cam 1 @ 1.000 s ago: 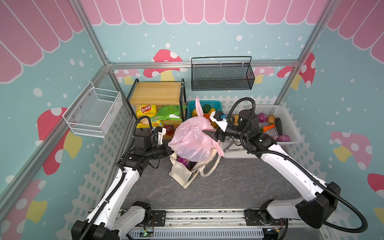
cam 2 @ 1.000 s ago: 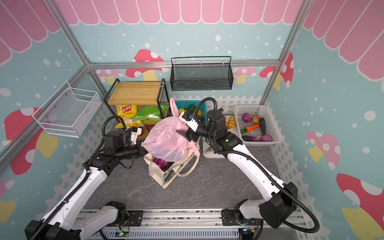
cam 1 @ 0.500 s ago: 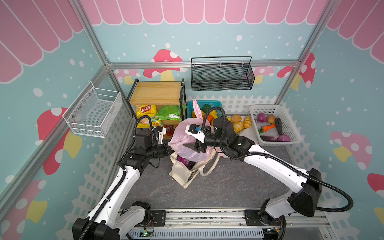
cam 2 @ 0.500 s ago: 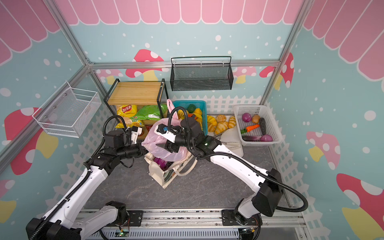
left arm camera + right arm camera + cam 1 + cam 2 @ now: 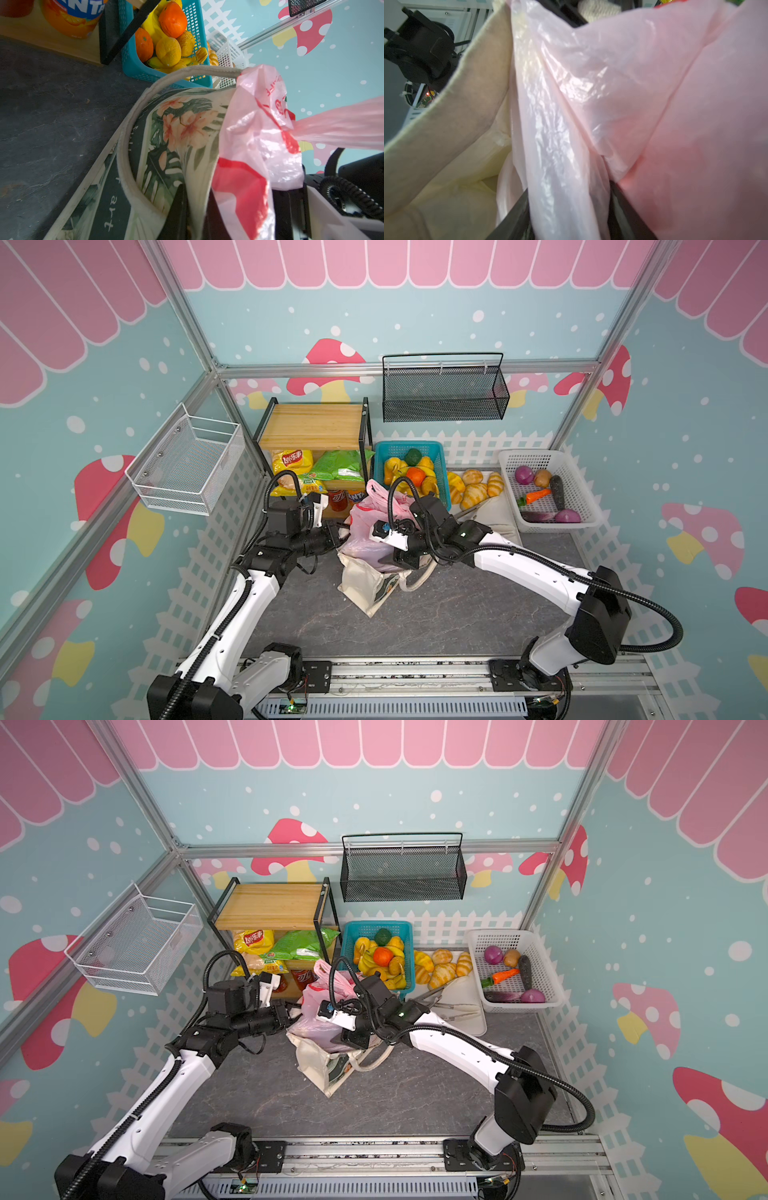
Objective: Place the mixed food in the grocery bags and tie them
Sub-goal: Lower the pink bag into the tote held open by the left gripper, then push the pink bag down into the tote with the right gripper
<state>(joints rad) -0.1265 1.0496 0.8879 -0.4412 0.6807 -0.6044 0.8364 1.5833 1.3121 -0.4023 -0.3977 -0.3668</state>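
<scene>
At the canvas tote (image 5: 361,589), your left gripper (image 5: 339,534) is clenched on its rim. The right gripper (image 5: 569,201) straddles a fold of the pink bag (image 5: 365,531) inside it, and you cannot tell whether it is gripping.

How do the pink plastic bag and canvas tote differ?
The pink plastic bag is thin, translucent, red-printed; the canvas tote is opaque cream, leaf-and-flower printed. The pink plastic bag sits in the canvas tote's mouth; the canvas tote rests on the table. The pink handle is stretched taut, the tote strap slack. Both have handles.
</scene>
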